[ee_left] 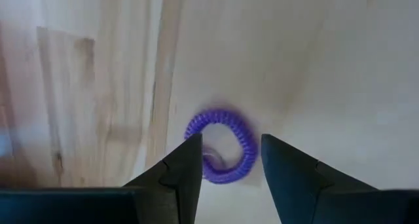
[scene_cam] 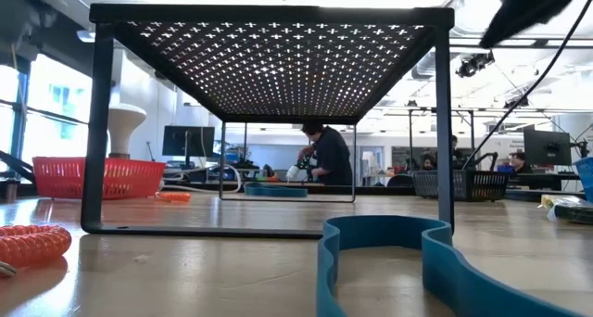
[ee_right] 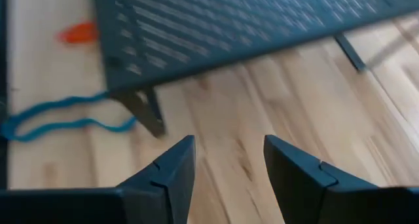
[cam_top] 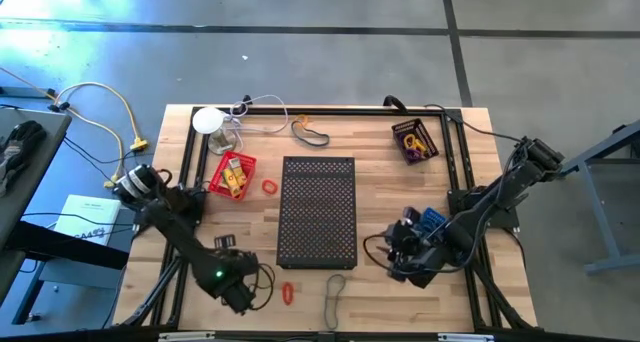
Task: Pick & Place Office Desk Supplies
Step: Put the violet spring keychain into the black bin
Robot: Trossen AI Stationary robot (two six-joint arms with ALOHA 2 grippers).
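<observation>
— How is the purple loop [ee_left: 221, 145] laid?
— It is laid flat on the tabletop [ee_left: 327, 67], its oval slightly stretched across the gap of the left claw [ee_left: 229, 160], directly between the parted fingers; nothing is gripped.

— And the right claw [ee_right: 229, 160]?
— It is held part-open and empty above bare wood, near the perforated rack [ee_right: 249, 21], with a blue band [ee_right: 59, 116] lying well apart.

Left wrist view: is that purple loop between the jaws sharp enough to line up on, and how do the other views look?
Left wrist view: the purple loop is sharp enough to line up on, and the wood looks washed out. Right wrist view: the perforated shelf is blurred. Low view: bright ceiling lights behind, with the blue band up close looming large.
</observation>
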